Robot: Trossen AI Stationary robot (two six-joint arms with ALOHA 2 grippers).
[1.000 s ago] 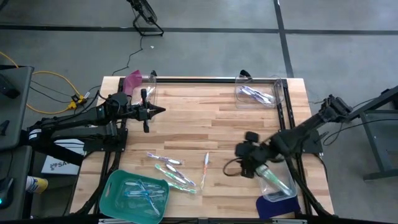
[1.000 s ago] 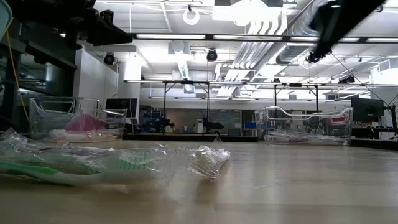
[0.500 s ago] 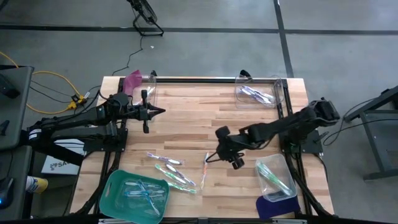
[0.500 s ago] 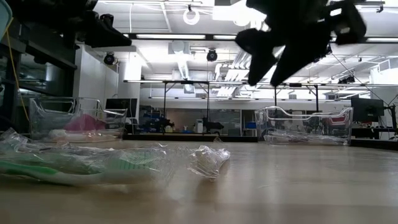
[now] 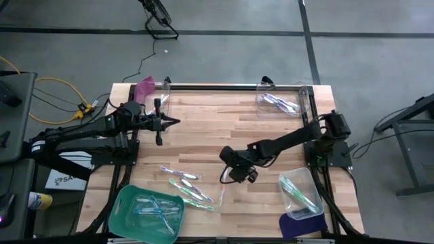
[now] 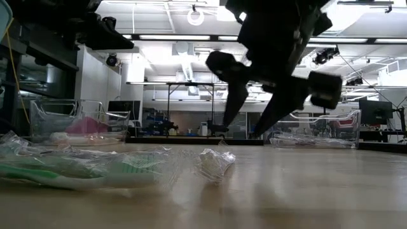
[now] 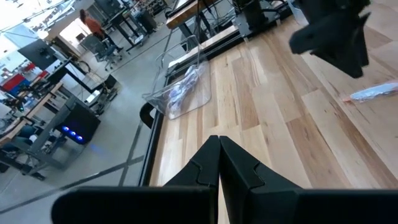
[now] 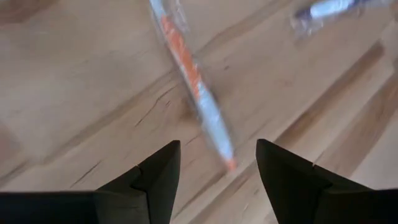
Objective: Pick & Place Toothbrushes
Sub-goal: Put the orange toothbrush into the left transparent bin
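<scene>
An orange-and-white toothbrush (image 8: 194, 84) in a clear wrapper lies flat on the wooden table (image 5: 271, 135), near its middle. My right gripper (image 8: 214, 177) hangs open just above it, slanting down, with one finger on either side of the toothbrush's far end, touching nothing. In the high view my right gripper (image 5: 229, 175) is right of the other loose wrapped toothbrushes (image 5: 186, 183). My left gripper (image 5: 173, 121) waits shut and bare over the table's far left part.
A teal tray (image 5: 125, 203) holding toothbrushes sits at the near left. Clear bins stand at the far right (image 5: 278, 102), near right (image 5: 302, 193) and far left (image 5: 159, 91). A blue piece (image 5: 302, 225) lies at the near right edge. Bare wood lies between the arms.
My right gripper has swung from beside the near-right bin toward the table's middle and come down over the orange toothbrush, its wrist rolling on the way. Its fingers have stayed open. The toothbrushes have not moved.
</scene>
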